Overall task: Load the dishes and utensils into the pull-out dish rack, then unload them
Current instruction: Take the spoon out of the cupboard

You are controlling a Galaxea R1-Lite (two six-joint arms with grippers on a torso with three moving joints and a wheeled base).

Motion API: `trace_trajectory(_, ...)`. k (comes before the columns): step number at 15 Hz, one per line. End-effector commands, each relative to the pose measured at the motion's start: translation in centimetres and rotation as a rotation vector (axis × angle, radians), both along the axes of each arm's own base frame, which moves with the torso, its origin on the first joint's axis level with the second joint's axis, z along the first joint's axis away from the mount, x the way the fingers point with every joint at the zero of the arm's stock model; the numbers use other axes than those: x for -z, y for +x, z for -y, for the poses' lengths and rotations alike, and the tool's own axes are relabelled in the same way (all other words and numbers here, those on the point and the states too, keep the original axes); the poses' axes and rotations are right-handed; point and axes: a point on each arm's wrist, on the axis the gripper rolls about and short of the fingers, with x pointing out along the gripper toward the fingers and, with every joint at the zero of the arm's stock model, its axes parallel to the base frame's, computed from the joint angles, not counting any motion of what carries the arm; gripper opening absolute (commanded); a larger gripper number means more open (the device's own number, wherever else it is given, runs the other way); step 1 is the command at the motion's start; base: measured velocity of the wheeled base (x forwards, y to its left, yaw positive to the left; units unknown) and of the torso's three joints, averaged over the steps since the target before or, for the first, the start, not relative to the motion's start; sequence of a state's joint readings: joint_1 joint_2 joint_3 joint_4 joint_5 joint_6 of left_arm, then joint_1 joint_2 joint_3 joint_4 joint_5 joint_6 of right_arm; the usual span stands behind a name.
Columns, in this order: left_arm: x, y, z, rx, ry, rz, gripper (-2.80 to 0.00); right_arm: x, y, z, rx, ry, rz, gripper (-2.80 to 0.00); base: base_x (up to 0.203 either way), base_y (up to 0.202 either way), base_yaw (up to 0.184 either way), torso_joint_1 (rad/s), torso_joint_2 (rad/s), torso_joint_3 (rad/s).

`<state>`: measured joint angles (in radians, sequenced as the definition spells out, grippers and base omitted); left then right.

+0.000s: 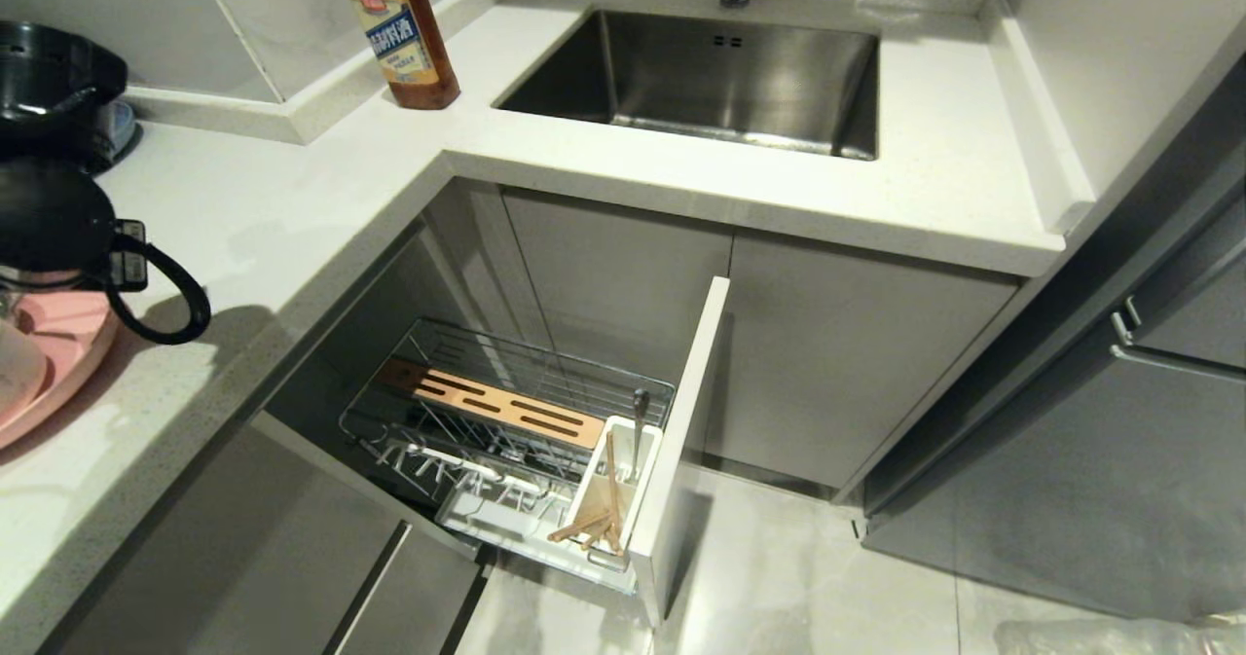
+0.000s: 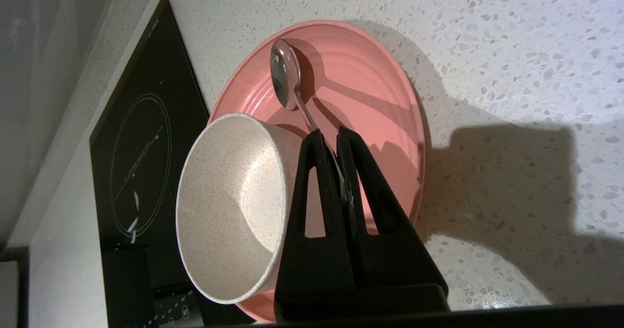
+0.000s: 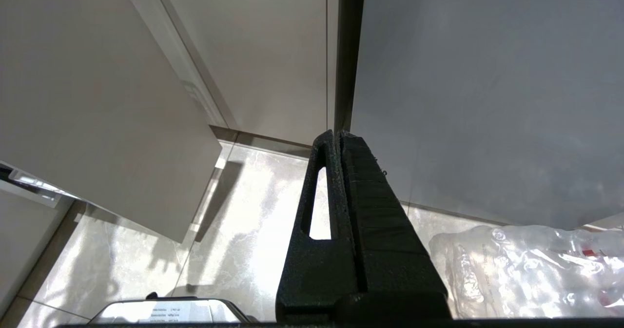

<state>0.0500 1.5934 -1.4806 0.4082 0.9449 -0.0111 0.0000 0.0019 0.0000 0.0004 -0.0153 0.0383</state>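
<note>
The left pincer (image 2: pixel 336 140) is clamped on the metal spoon's (image 2: pixel 285 74) handle above the pink plate (image 2: pixel 370 104), beside the cream bowl (image 2: pixel 229 206). Lower the spoon onto the plate and let go of it there.

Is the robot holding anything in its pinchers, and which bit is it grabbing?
The left gripper pinches the metal spoon by its thin handle, above the pink plate. The right gripper is shut and holds nothing.
</note>
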Motion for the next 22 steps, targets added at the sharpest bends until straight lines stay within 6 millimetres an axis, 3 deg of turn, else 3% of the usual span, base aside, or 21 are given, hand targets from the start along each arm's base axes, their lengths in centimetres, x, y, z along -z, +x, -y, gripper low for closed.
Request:
trace_trajectory(1, 0.46, 0.4, -0.05, -0.008, 0.002, -0.02, -2.8, 0.08, 0.02, 0.0, 0.0, 0.0, -0.002, -2.8, 0.0, 0.0, 0.0, 0.0, 0.0, 0.0)
trace_trajectory(13, 0.75, 0.49, 0.4, 0.003, 0.006, -0.031, -2.8, 0.1, 0.02, 0.0, 0.001, 0.0, -0.004, -2.8, 0.0, 0.0, 0.0, 0.0, 0.0, 0.0)
trace_trajectory(14, 0.78, 0.44, 0.4, 0.003, 0.007, -0.033, 0.0, 0.04, 0.01, 0.0, 0.0, 0.0, -0.001, -2.8, 0.0, 0.0, 0.0, 0.0, 0.0, 0.0)
trace_trajectory(22, 0.63, 0.37, 0.63, 0.01, 0.006, -0.025, 0.0, 0.06, 0.01, 0.0, 0.0, 0.0, -0.002, -2.8, 0.0, 0.0, 0.0, 0.0, 0.0, 0.0)
